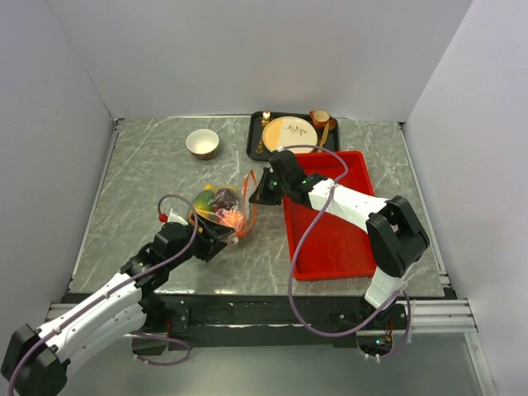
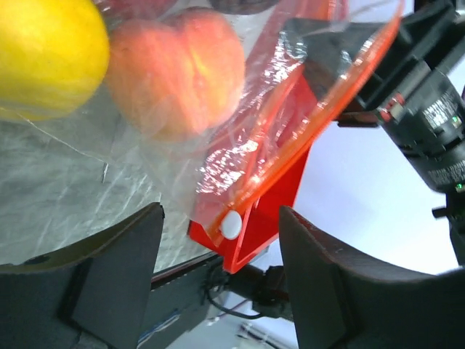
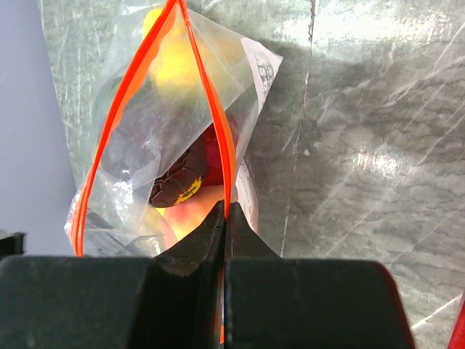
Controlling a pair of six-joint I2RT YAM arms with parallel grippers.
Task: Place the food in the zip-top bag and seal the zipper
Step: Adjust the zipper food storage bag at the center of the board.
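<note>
The clear zip-top bag (image 1: pixel 221 208) lies on the marble table with the food inside: a peach (image 2: pixel 178 73), a yellow lemon (image 2: pixel 43 54), a dark plum (image 3: pixel 178 185) and a red apple (image 3: pixel 212 149). Its mouth gapes open in the right wrist view, where the orange-red zipper (image 3: pixel 207 94) splits into two strands. My right gripper (image 3: pixel 225 214) is shut on the middle of one strand of the zipper, as the top view (image 1: pixel 262 193) also shows. My left gripper (image 2: pixel 221 218) is open at the bag's near end (image 1: pixel 218 239). The white slider tab (image 2: pixel 232 224) sits between its fingers, untouched.
A red tray (image 1: pixel 330 235) lies right of the bag, under my right arm. Behind it a black tray (image 1: pixel 254 142) holds a cream plate (image 1: pixel 289 132), cutlery and an orange cup (image 1: pixel 320 118). A white bowl (image 1: pixel 202 143) stands at the back left.
</note>
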